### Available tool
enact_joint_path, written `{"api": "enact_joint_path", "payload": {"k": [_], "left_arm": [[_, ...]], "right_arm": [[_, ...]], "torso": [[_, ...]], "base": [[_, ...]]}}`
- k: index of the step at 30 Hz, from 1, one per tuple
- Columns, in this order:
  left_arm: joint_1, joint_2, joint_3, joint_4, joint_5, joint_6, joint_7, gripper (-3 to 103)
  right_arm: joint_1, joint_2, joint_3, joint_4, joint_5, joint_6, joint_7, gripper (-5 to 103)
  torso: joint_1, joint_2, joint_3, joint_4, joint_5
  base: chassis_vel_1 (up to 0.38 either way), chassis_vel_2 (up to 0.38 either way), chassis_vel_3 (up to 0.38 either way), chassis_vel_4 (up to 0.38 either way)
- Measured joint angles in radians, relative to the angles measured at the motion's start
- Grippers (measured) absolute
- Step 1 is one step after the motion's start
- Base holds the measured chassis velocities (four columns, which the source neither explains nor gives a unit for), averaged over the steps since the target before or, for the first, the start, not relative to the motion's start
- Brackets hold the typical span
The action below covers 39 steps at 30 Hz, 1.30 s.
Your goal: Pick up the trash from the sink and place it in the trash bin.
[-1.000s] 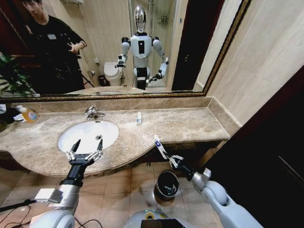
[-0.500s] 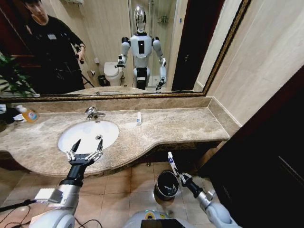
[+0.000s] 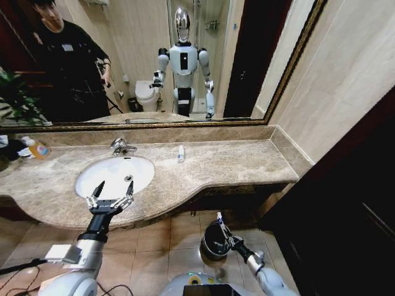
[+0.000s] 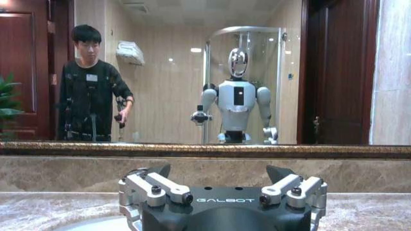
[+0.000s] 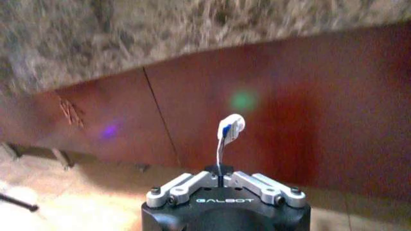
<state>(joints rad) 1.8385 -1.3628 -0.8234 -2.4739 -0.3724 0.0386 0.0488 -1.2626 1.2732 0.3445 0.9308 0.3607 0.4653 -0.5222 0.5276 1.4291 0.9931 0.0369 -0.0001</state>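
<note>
Blue-marked packet (image 5: 230,129) stands pinched in the right gripper (image 3: 223,234) jaws above the trash bin (image 3: 213,248) rim; left gripper (image 3: 110,196) jaws spread.

Left pincer (image 4: 222,174) spread wide, fingers (image 4: 157,185) apart with nothing between, high over beige marble counter (image 4: 38,209). Pale curve of sink (image 4: 90,224) beneath. Beyond, marble backsplash (image 4: 64,173) and gold-framed mirror (image 4: 167,72) reflecting robot and a person.
</note>
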Motion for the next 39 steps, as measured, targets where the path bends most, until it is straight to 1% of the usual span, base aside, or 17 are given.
{"api": "enact_joint_path", "payload": {"k": [4,12,15,17,22,23,24,25,28,30,32,33,37,39], "left_arm": [[0.0,0.0,0.0,0.0,0.0,0.0,0.0,100],[0.0,0.0,0.0,0.0,0.0,0.0,0.0,100],[0.0,0.0,0.0,0.0,0.0,0.0,0.0,100],[0.0,0.0,0.0,0.0,0.0,0.0,0.0,100],[0.0,0.0,0.0,0.0,0.0,0.0,0.0,100],[0.0,0.0,0.0,0.0,0.0,0.0,0.0,100],[0.0,0.0,0.0,0.0,0.0,0.0,0.0,100],[0.0,0.0,0.0,0.0,0.0,0.0,0.0,100],[0.0,0.0,0.0,0.0,0.0,0.0,0.0,100],[0.0,0.0,0.0,0.0,0.0,0.0,0.0,100],[0.0,0.0,0.0,0.0,0.0,0.0,0.0,100],[0.0,0.0,0.0,0.0,0.0,0.0,0.0,100],[0.0,0.0,0.0,0.0,0.0,0.0,0.0,100],[0.0,0.0,0.0,0.0,0.0,0.0,0.0,100]], "right_arm": [[0.017,0.012,0.0,-0.052,-0.032,0.0,0.013,0],[0.025,0.012,0.001,-0.068,-0.047,-0.002,0.05,0],[0.025,0.005,0.002,-0.067,-0.048,-0.001,0.061,16],[0.024,0.004,0.002,-0.066,-0.048,-0.001,0.062,16],[0.014,0.003,0.001,-0.05,-0.05,-0.002,0.066,44],[0.014,0.003,0.001,-0.05,-0.05,-0.002,0.066,44],[0.013,0.004,0.001,-0.046,-0.051,-0.003,0.068,49],[0.013,0.004,0.001,-0.046,-0.051,-0.003,0.068,49],[0.006,0.004,0.002,-0.032,-0.054,-0.007,0.071,65],[0.005,0.004,0.003,-0.03,-0.054,-0.007,0.071,65],[-0.002,0.002,0.004,-0.02,-0.055,-0.007,0.075,77],[-0.002,0.002,0.004,-0.02,-0.055,-0.007,0.075,77],[-0.037,-0.031,0.004,0.045,-0.044,-0.015,0.092,97],[-0.047,-0.039,0.004,0.069,-0.039,-0.019,0.097,99]], "torso": [[0.0,0.0,0.0,0.0,0.0002],[0.0,0.0,0.0,0.0,0.0],[0.0,0.0,0.0,0.0,-0.0001],[0.0,0.0,0.0,0.0,-0.0001],[0.0,0.0,0.0,0.0,0.0],[0.0,0.0,0.0,0.0,0.0],[0.0,0.0,0.0,0.0,0.0001],[0.0,0.0,0.0,0.0,0.0001],[0.0,0.0,0.0,0.0,0.0001],[0.0,0.0,0.0,0.0,0.0001],[0.0,0.0,0.0,0.0,0.0001],[0.0,0.0,0.0,0.0,0.0001],[0.0,0.0,0.0,-0.0001,0.0],[0.0,0.0,0.0,-0.0001,0.0002]], "base": [[0.0,0.0,0.0,0.0],[0.0,0.0,0.0,0.0],[0.0,0.0,0.0,0.0],[0.0,0.0,0.0,0.0],[0.0,0.0,0.0,0.0],[0.0,0.0,0.0,0.0],[0.0,0.0,0.0,0.0],[0.0,0.0,0.0,0.0],[0.0,0.0,0.0,0.0],[0.0,0.0,0.0,0.0],[0.0,0.0,0.0,0.0],[0.0,0.0,0.0,0.0],[0.0,0.0,0.0,0.0],[0.0,0.0,0.0,0.0]]}}
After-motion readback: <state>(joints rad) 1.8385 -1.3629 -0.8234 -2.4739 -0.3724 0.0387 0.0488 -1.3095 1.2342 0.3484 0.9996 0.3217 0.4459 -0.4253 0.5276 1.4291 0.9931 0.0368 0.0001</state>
